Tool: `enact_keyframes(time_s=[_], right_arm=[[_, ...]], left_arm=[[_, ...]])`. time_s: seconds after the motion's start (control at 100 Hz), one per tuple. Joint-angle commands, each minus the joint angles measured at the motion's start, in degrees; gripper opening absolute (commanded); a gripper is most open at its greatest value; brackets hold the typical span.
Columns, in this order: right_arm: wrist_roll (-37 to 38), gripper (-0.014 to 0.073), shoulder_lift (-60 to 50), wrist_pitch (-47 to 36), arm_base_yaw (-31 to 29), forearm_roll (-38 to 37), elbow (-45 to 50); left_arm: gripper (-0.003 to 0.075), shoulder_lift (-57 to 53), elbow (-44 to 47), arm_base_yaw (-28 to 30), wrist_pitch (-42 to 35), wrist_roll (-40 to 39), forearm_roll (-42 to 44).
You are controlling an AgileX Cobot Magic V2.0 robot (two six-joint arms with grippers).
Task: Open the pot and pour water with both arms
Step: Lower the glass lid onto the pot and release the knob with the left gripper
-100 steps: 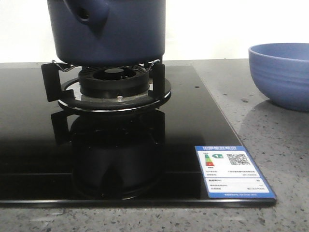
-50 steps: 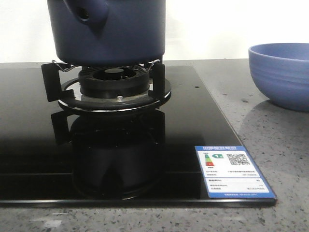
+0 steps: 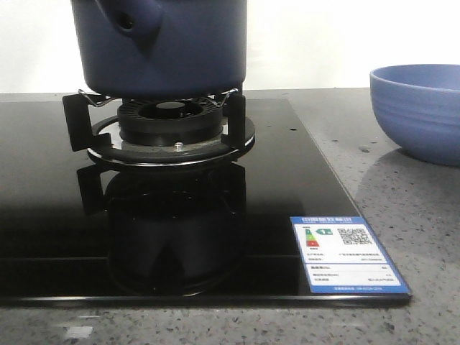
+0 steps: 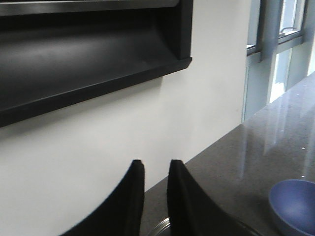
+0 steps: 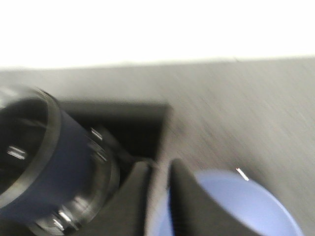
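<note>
The dark navy pot (image 3: 162,47) stands on the gas burner (image 3: 169,122), its side knob with the small hole facing front-left; its top is cut off in the front view. It also shows, blurred, in the right wrist view (image 5: 54,167). Neither gripper shows in the front view. My left gripper (image 4: 154,161) is raised and faces the wall, its jaws almost together, with the shiny round rim of a lid (image 4: 165,227) low between them. My right gripper (image 5: 158,164) has its jaws close together with nothing seen between them, between the pot and the blue bowl (image 5: 236,206).
The lighter blue ribbed bowl (image 3: 417,111) sits on the grey counter to the right of the black glass hob (image 3: 287,187). It also shows in the left wrist view (image 4: 294,206). A black range hood (image 4: 88,59) hangs on the wall above. A blue label (image 3: 348,255) marks the hob's front right corner.
</note>
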Motion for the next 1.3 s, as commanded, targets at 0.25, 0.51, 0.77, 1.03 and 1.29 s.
enact_keyframes(time_s=[0.25, 0.51, 0.77, 1.03, 1.29], right_arm=[[-38.77, -0.0059, -14.02, -20.91, 0.37, 30.0, 17.76], [-55.75, -0.0059, -28.39, -28.26, 0.37, 38.09, 35.55], [-56.03, -0.0062, -41.85, -32.61, 0.37, 38.23, 48.38], [-55.92, -0.0062, -43.94, -32.69, 0.37, 39.13, 49.66], [-55.92, -0.0062, -43.94, -32.69, 0.37, 39.13, 49.66]], left_arm=[[-0.002, -14.99, 15.07, 2.5, -21.97, 2.2, -3.41], [-0.002, -29.92, 40.83, -6.13, -42.49, 21.28, -14.37], [-0.002, -44.07, 57.7, -7.93, -41.92, 26.16, -23.96], [-0.002, -49.5, 60.12, -7.93, -41.57, 26.16, -24.42], [-0.002, -49.5, 60.12, -7.93, -41.31, 26.16, -24.42]])
